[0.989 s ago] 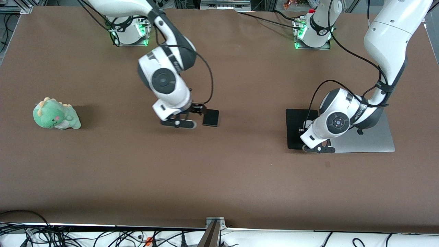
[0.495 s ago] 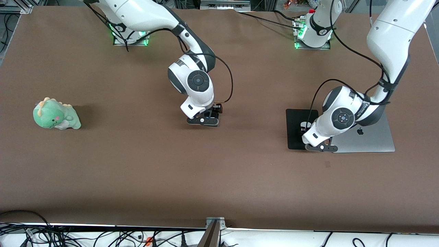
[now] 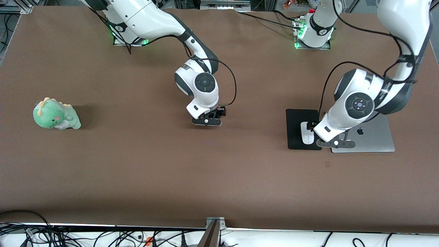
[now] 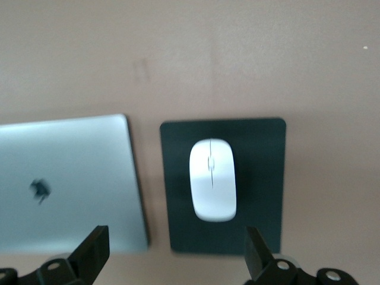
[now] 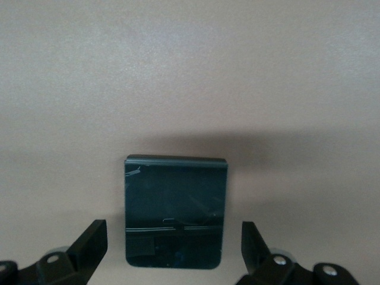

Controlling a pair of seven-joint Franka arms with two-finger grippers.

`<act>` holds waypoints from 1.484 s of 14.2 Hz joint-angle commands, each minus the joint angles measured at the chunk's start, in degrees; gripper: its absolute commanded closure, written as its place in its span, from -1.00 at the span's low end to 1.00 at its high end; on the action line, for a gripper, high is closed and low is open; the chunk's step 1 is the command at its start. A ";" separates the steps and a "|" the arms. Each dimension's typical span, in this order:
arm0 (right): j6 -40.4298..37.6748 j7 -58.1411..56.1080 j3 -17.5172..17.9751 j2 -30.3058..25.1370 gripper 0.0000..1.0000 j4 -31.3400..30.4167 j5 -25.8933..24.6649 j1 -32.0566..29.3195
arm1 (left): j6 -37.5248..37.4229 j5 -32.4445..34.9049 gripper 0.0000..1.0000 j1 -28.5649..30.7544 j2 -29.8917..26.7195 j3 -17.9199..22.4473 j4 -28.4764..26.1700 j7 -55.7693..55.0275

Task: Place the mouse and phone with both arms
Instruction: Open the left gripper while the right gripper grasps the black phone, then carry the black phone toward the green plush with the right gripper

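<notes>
Since a second ago, my right gripper [image 3: 207,122] has slid over the phone [image 5: 176,211] at mid-table, fingers [image 5: 89,243] apart on either side of it, toy dinosaur [image 3: 56,114] unmoved on the right arm's side of the table. My left gripper [image 3: 335,143], fingers spread and empty, has risen off the mouse [image 3: 307,132]. Mouse lies on black mat [image 3: 297,118], mat just beside silver laptop [image 3: 374,137].

White jointed arms [image 3: 154,20], dark grey bands, black cables, green-lit bases.
</notes>
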 commanded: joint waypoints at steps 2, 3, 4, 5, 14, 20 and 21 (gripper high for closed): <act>2.76 1.73 0.14 1.34 -1.00 0.66 -2.57 0.56 | -18.12 -2.84 -1.00 0.44 0.44 -1.67 13.45 6.70; 3.90 1.64 0.14 1.70 -1.00 0.66 -4.14 0.56 | -21.37 -3.10 -1.00 0.44 0.36 -1.84 15.74 8.73; 4.70 1.64 0.14 2.05 -1.00 0.66 -5.46 0.56 | -24.28 -3.98 -1.00 0.53 -0.43 -1.76 18.38 10.40; 5.14 1.55 0.14 2.14 -1.00 0.58 -6.43 0.56 | -26.83 -4.25 -1.00 0.53 -1.04 -1.67 20.75 12.16; 9.27 1.20 -0.03 4.86 -1.00 0.40 -9.77 0.38 | -29.95 -13.74 -1.00 1.20 -11.76 9.96 21.75 27.82; 9.45 -0.20 -0.39 4.78 -1.00 0.75 -11.10 -0.50 | -13.08 -17.52 -1.00 -18.35 -26.78 32.85 1.56 27.99; 9.37 -0.29 -0.39 4.78 -1.00 0.75 -11.01 -0.50 | -12.27 -17.52 -1.00 -18.63 -27.58 33.05 0.48 27.91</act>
